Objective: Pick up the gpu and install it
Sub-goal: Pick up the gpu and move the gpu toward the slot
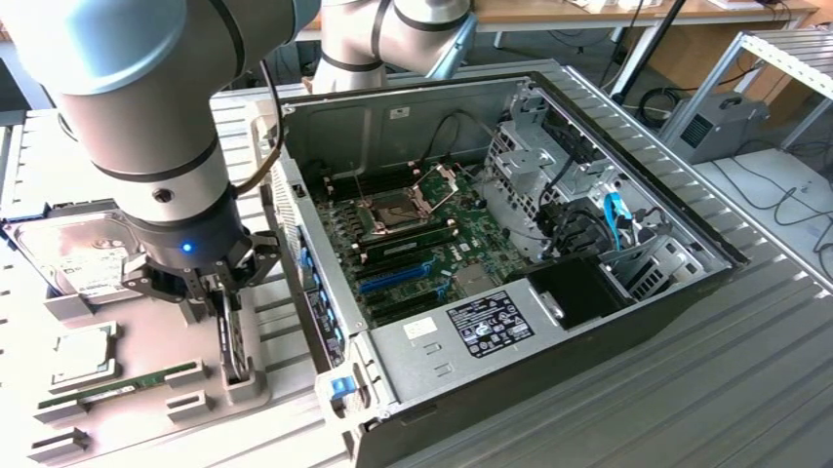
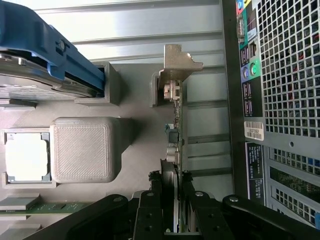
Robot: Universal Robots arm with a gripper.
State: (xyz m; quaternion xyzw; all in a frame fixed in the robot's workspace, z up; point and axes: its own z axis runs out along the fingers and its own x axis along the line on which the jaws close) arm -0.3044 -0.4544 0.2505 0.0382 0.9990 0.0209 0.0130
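I see the tool (image 1: 224, 297) clamped on the upper edge of the gpu (image 1: 236, 343), which stands on edge in its grey holder (image 1: 245, 392), just beside the open computer case (image 1: 390, 122).

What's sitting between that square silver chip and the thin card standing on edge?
In the wrist view, a raised grey block of the tray stands between the chip and the gpu; from block to gpu the tray floor is bare.
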